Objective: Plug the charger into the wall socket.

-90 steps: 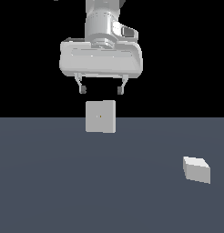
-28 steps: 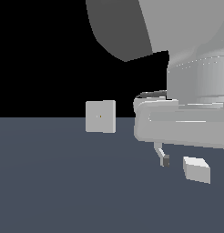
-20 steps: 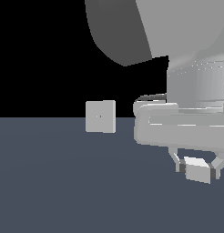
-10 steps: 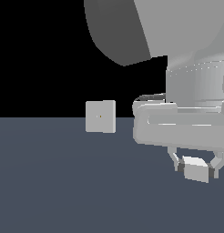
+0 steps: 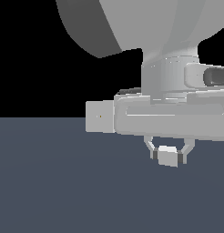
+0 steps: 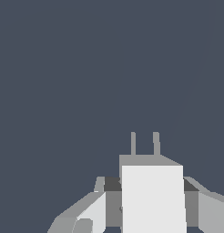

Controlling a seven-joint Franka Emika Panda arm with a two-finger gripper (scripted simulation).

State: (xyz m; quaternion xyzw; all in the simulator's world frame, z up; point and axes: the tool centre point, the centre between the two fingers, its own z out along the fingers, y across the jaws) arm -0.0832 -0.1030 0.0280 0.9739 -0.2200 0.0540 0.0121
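Lifted since half a second back: my tool (image 5: 167,156) has come up off the bench (image 5: 59,182) with the charger (image 5: 167,157) in it, and the whole arm has slid toward the exterior view's left. Both fingers (image 5: 153,151) are closed snug on the off-white block's sides, so it's a solid pinch. On the wrist view the charger (image 6: 152,195) fills the gap between the pads, two thin prongs (image 6: 144,143) poking out ahead of it. Wall socket (image 5: 99,117) stands upright off to the tool's side, toward the exterior view's left, partly hidden behind the hand body, nothing touching it.
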